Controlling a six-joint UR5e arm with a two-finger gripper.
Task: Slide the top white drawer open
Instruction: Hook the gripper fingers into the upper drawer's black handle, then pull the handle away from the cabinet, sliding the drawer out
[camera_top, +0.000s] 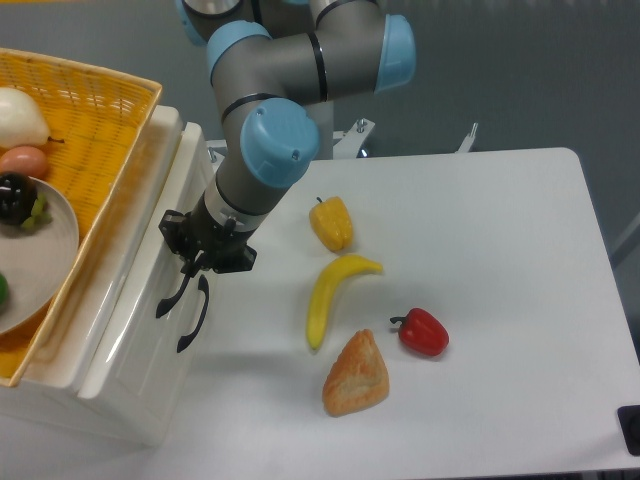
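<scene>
hand (196, 270) sits at the curved black handle (185, 305) of the top white drawer (150, 300), at the bench's (480, 300) left edge; whether its fingers pinch the handle is hard to tell. on the bench lie a yellow pepper (331, 222), banana (330, 294), red pepper (423, 331) and bread (356, 376).

Glossy white plastic on the top white drawer (120, 330), smooth, catching light. Woven yellow wicker on the basket (95, 110). Matt white on the table (500, 300). Black gripper (185, 285), dull finish.
</scene>
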